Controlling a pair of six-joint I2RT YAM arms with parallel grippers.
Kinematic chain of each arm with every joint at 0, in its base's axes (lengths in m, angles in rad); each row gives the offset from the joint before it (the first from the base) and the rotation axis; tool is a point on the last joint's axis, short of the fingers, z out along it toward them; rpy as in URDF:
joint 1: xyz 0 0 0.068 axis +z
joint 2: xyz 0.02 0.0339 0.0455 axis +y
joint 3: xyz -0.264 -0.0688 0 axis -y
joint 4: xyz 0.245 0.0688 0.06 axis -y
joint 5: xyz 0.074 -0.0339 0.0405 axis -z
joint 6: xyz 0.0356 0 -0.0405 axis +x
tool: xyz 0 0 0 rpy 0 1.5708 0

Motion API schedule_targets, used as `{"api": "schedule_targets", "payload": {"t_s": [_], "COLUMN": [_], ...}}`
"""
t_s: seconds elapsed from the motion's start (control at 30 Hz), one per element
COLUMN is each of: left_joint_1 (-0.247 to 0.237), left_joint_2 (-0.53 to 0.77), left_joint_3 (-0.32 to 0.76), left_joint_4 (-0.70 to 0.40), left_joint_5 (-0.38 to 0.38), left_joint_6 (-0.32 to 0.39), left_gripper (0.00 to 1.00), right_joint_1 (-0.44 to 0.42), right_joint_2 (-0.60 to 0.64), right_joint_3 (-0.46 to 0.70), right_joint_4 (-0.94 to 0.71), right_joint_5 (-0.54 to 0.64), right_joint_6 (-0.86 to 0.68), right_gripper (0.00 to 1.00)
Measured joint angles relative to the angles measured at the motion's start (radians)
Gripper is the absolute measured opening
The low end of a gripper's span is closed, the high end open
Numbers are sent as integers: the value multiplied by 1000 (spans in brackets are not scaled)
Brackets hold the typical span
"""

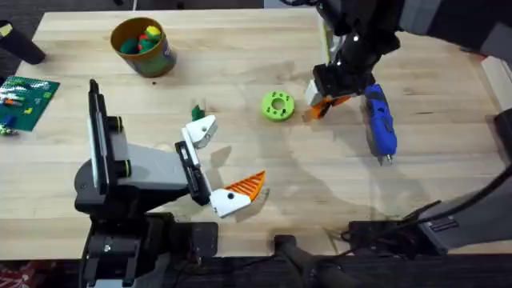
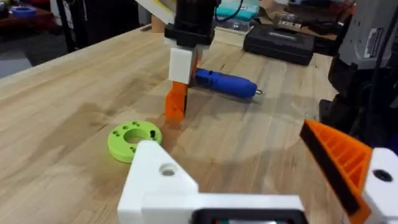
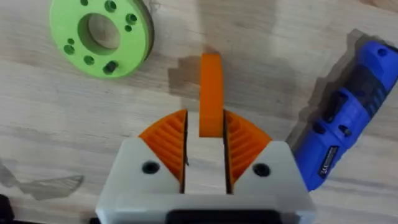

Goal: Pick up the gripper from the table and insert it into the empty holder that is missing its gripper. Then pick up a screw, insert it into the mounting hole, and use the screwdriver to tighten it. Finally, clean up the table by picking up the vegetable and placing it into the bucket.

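Observation:
My right gripper (image 1: 326, 98) (image 2: 182, 65) (image 3: 205, 134) is closing on the orange gripper piece (image 1: 318, 110) (image 2: 176, 102) (image 3: 211, 87). The piece stands upright, its lower end on the table, between the lime green ring (image 1: 278, 105) (image 2: 134, 138) (image 3: 99, 34) and the blue screwdriver (image 1: 380, 122) (image 2: 227, 83) (image 3: 348, 121). My left gripper (image 1: 228, 156) (image 2: 230, 149) stands open. One of its sides is the plain white empty holder (image 1: 200, 130) (image 2: 158, 180); the other carries an orange ribbed wedge (image 1: 244, 188) (image 2: 339, 155). A small green item (image 1: 197, 110), perhaps the vegetable, lies beside the holder.
The yellow bucket (image 1: 160, 60) stands at the far left with coloured pieces inside. A green board (image 1: 24, 100) lies at the left edge. Dark cases (image 2: 280, 43) sit past the table's near right edge. Bare wood stretches between the ring and the left gripper.

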Motion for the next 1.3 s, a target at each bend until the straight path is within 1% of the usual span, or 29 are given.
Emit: {"api": "schedule_targets", "payload": {"t_s": [0.07, 0.13, 0.17, 0.2, 0.23, 0.67, 0.8, 0.87, 0.97, 1.13, 1.2, 1.3], "left_joint_1": [0, 0, 0, 0, 0, 0, 0, 0, 0, 0, 0, 0], "left_joint_2": [0, 0, 0, 0, 0, 0, 0, 0, 0, 0, 0, 0], "left_joint_3": [0, 0, 0, 0, 0, 0, 0, 0, 0, 0, 0, 0], "left_joint_4": [0, 0, 0, 0, 0, 0, 0, 0, 0, 0, 0, 0], "left_joint_5": [0, 0, 0, 0, 0, 0, 0, 0, 0, -1, -1, -1], "left_joint_6": [0, 0, 0, 0, 0, 0, 0, 0, 0, 0, 0, 0], "left_gripper": [988, 986, 986, 986, 986, 986, 986, 986, 986, 986, 985, 986], "right_joint_1": [0, 0, 0, 0, 0, 0, 0, 0, 0, -1, -6, -19], "right_joint_2": [0, 0, 0, 0, 0, 0, -4, -25, -105, -300, -361, -440], "right_joint_3": [0, 0, 0, 0, 0, 2, 22, 34, 50, 75, 77, 79], "right_joint_4": [0, 1, 2, 3, 4, 16, 14, 15, 16, 23, 28, 51], "right_joint_5": [0, 2, 2, 2, 3, 3, 3, 3, 3, -2, -20, -78], "right_joint_6": [-7, -9, -10, -11, -11, -12, -12, -12, -12, -13, -13, -13], "right_gripper": [288, 133, 71, 29, 19, 19, 19, 19, 19, 19, 19, 19]}}
